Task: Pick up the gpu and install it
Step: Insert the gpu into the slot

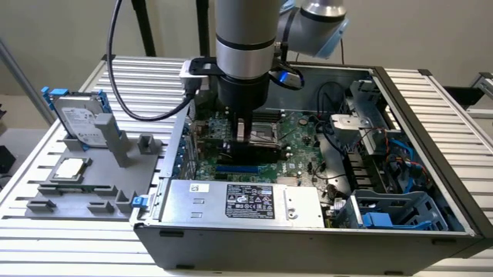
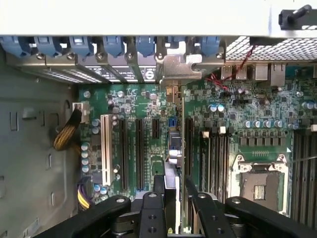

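- We are looking down into the open computer case (image 1: 431, 115), where the arm reaches straight down and the pincer (image 2: 174, 192) sits low over the motherboard (image 2: 133, 99).
- The pincer is narrow, its two black fingers (image 2: 158, 188) clamped on the gpu (image 2: 173, 148), one on each face of the card.
- In the wrist view we see the gpu edge-on. It stands upright on the board and runs from between the fingers towards the rear wall of the case.
- Its grey metal bracket (image 2: 174, 67) lies against the row of rear slot openings, right under the blue clips (image 2: 114, 44).
- The card lines up among the long black expansion slots (image 2: 140, 153), with the white slot (image 2: 105, 148) on one side and the empty CPU socket (image 2: 260, 181) on the other.
- We cannot tell whether its lower edge is seated in a slot.
- In the exterior view the power supply (image 1: 239, 201) fills the near side of the case.
- Over on the exterior view's left, the grey fixture tray (image 1: 92, 196) sits on the slatted surface (image 1: 46, 242), well apart from the pincer.
- The hard drive (image 1: 77, 118) with blue tabs stands upright in that tray, and the small square chip (image 1: 69, 169) lies flat just in front of it.
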You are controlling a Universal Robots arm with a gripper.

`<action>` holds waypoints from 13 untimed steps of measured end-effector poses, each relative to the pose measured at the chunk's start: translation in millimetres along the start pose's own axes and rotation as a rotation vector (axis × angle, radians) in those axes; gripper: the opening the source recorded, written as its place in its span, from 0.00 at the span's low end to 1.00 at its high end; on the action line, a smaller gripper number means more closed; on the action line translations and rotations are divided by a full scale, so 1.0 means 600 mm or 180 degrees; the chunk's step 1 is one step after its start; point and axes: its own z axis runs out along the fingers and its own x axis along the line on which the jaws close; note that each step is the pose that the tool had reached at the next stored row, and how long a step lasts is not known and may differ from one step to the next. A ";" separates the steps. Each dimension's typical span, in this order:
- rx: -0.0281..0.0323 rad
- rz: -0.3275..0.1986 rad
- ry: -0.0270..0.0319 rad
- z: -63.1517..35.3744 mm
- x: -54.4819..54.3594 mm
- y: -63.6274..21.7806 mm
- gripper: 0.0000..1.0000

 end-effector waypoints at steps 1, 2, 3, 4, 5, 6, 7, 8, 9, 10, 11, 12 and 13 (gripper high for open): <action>0.0000 0.0003 0.0000 0.003 0.000 0.001 0.00; 0.0000 0.0005 0.0000 0.005 0.000 0.002 0.00; 0.0000 0.0008 0.0000 0.007 0.000 0.002 0.00; 0.0000 0.0012 0.0000 0.010 0.001 0.003 0.00; 0.0000 0.0016 0.0000 0.012 0.001 0.004 0.00; -0.0002 0.0018 0.0000 0.013 0.001 0.004 0.00; -0.0005 0.0020 0.0001 0.013 0.001 0.004 0.00; -0.0009 0.0021 0.0001 0.014 0.002 0.005 0.00; -0.0016 0.0022 0.0001 0.015 0.003 0.005 0.00; -0.0021 0.0022 0.0001 0.015 0.003 0.005 0.00; -0.0026 0.0022 0.0001 0.016 0.004 0.005 0.00; -0.0030 0.0022 0.0001 0.016 0.004 0.005 0.00; -0.0033 0.0022 0.0002 0.017 0.005 0.005 0.00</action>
